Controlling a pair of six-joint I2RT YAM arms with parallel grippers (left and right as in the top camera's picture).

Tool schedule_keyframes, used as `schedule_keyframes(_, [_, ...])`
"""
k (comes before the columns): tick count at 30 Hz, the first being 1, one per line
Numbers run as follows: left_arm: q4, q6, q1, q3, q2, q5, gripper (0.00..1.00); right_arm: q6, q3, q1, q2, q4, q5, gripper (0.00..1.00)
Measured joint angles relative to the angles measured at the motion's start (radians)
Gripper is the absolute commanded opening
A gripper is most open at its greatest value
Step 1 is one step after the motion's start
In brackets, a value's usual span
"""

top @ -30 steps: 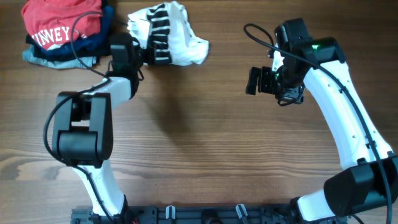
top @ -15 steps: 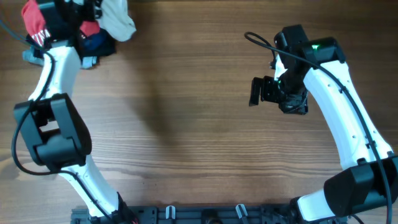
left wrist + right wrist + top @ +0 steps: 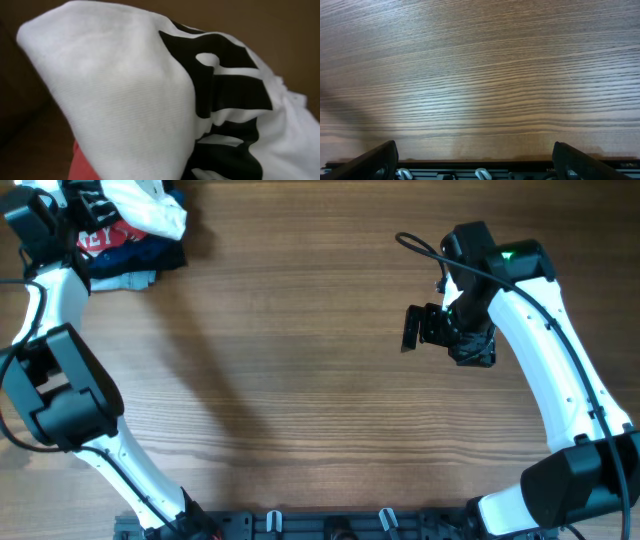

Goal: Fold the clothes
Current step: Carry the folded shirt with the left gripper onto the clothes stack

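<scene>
The white T-shirt point(image 3: 150, 208) with black lettering is bunched at the far left corner, draped over the stack of other clothes. My left gripper point(image 3: 88, 200) is at its left edge, the jaws buried in the cloth and shut on it. In the left wrist view the T-shirt point(image 3: 125, 90) fills most of the frame and hides the fingers. My right gripper point(image 3: 412, 328) hangs open over bare wood at the right, far from the shirt. In the right wrist view the right gripper point(image 3: 477, 155) has its fingers point(image 3: 375, 160) wide apart with nothing between them.
Under the white shirt lie a red shirt with white letters point(image 3: 100, 240) and folded dark and light-blue garments point(image 3: 135, 270). A strip of the red shirt point(image 3: 82, 167) shows in the left wrist view. A black rail point(image 3: 330, 525) runs along the table's front edge.
My left arm has swung from the back middle to the far left corner, carrying the white T-shirt onto the stack of clothes. The right gripper has barely moved and stays open.
</scene>
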Motion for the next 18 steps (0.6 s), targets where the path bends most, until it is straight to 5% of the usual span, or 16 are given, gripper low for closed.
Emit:
schedule_keyframes(1, [0.003,-0.005,0.003,0.0,0.021,-0.057,0.21,0.003,0.0,0.0,0.0,-0.001,0.0,0.99])
schedule_keyframes(2, [0.002,-0.008,0.008,0.002,0.031,-0.105,0.77,0.003,0.0,0.0,0.0,-0.004,0.0,0.99])
schedule_keyframes(3, [-0.01,-0.013,0.014,0.003,0.035,-0.143,1.0,0.004,0.0,0.003,0.0,-0.004,0.0,0.99])
schedule_keyframes(4, [-0.02,-0.01,0.028,0.003,0.038,-0.181,1.0,0.004,0.0,0.009,0.0,-0.003,0.0,0.99])
schedule_keyframes(9, [-0.031,-0.026,0.117,0.003,0.039,-0.265,1.0,0.018,0.0,0.04,0.0,0.005,0.0,1.0])
schedule_keyframes(13, [-0.07,-0.158,0.108,0.003,-0.004,-0.229,0.94,0.019,0.0,0.044,0.0,0.032,0.0,1.0])
schedule_keyframes(18, [-0.119,-0.217,0.097,0.011,-0.076,-0.144,0.04,0.019,0.0,0.044,0.0,0.035,0.0,1.0])
